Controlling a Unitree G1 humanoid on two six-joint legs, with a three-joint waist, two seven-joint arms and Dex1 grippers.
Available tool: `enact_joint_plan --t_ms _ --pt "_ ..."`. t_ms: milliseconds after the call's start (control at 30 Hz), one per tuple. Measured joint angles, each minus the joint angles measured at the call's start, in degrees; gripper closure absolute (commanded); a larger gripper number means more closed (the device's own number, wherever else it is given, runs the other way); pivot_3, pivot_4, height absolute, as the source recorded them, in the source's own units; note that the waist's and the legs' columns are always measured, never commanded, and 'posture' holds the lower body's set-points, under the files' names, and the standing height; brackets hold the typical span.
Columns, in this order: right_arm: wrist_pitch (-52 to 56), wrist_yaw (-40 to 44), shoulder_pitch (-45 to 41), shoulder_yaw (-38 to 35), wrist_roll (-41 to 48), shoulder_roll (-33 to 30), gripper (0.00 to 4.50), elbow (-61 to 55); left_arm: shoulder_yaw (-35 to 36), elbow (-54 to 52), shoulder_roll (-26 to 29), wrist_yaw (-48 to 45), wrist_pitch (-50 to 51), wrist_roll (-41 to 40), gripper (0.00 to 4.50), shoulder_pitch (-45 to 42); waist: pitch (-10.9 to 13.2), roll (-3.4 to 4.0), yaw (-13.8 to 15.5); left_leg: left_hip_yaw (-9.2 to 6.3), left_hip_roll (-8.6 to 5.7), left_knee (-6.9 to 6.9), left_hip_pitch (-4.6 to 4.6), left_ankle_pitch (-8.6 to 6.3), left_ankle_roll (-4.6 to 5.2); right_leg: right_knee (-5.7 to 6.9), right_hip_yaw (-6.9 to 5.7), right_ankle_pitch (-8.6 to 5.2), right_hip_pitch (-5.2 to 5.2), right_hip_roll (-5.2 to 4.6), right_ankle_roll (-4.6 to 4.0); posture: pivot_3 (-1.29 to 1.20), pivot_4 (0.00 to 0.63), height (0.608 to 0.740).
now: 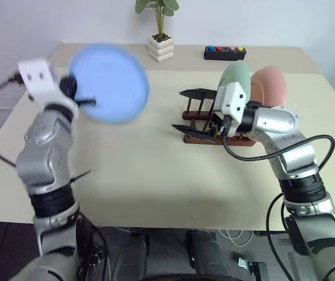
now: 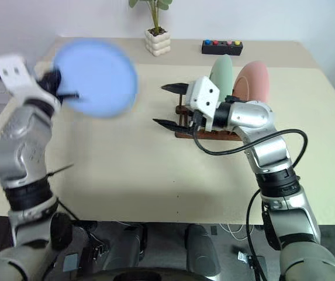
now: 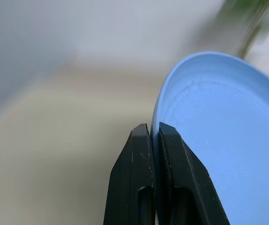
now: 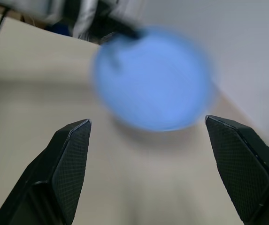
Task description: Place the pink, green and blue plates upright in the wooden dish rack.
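My left gripper (image 1: 84, 100) is shut on the rim of the blue plate (image 1: 110, 83), holding it in the air over the table's left side; its fingers (image 3: 172, 183) pinch the plate's edge (image 3: 158, 117). The green plate (image 1: 236, 76) and the pink plate (image 1: 270, 86) stand upright in the wooden dish rack (image 1: 199, 123) at the right. My right gripper (image 1: 189, 111) hangs open in front of the rack's near end, its fingers (image 4: 68, 164) pointing left toward the blue plate (image 4: 153, 79), with nothing between them.
A potted plant (image 1: 161, 35) in a white pot and a black box with coloured buttons (image 1: 224, 52) stand at the table's far edge. The beige table (image 1: 155, 170) lies bare in the middle and front. Cables hang off both arms.
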Motion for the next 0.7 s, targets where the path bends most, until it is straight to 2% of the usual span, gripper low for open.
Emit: enact_joint_plan --t_ms 267,633,700 --pt "-15.04 -6.56 -2.76 5.55 -15.51 2.75 0.53 6.93 -9.99 -2.55 -2.96 2.69 0.82 2.58 4.48 -3.92 0.01 0.01 -0.36 0.02 0.01 -0.09 -0.01 0.0 -0.01 0.12 0.02 0.0 -0.16 0.02 -0.01 0.0 0.15 0.73" --pt "-26.56 -11.43 -4.74 10.13 -26.94 4.36 0.53 15.34 -13.45 -8.65 -6.17 3.96 5.52 2.26 4.48 -4.97 0.01 0.01 -0.22 0.0 0.01 -0.05 -0.01 0.01 -0.01 0.11 0.01 0.0 -0.11 0.02 -0.01 0.0 0.15 0.73" --pt "-27.71 -11.96 -4.8 10.24 -28.2 4.36 1.08 16.14 -13.45 -8.76 -6.17 3.5 5.91 2.16 4.5 -4.96 0.0 0.01 -0.24 0.0 0.01 -0.06 -0.01 0.01 -0.01 0.11 0.01 0.0 -0.11 0.03 -0.01 0.0 0.15 0.73"
